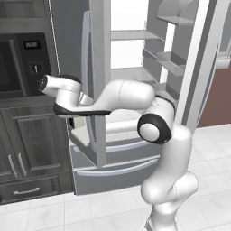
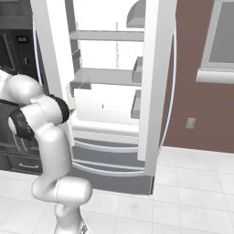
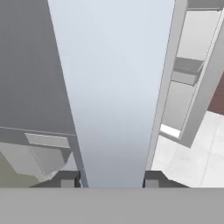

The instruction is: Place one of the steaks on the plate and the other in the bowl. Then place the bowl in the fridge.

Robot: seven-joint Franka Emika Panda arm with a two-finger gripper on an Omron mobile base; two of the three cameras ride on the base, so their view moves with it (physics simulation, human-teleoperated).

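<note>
Gripper [image 3: 112, 180] straddles the handle of the fridge's left door [image 3: 116, 87], fingertips on either side, half-closed on it, probably to swing the door. Fridge [image 2: 114, 91] stands open just ahead; a beige patch, maybe the bowl [image 3: 11, 173], lower left.

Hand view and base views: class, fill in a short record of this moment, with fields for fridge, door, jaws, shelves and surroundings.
fridge: tall grey stainless French-door fridge, both doors swung open
door: grey fridge door panel, its pale handle between the jaws
jaws: half-closed on that door handle
shelves: white shelves inside
beside fridge: dark cabinet with built-in oven
floor: white floor tiles
</note>
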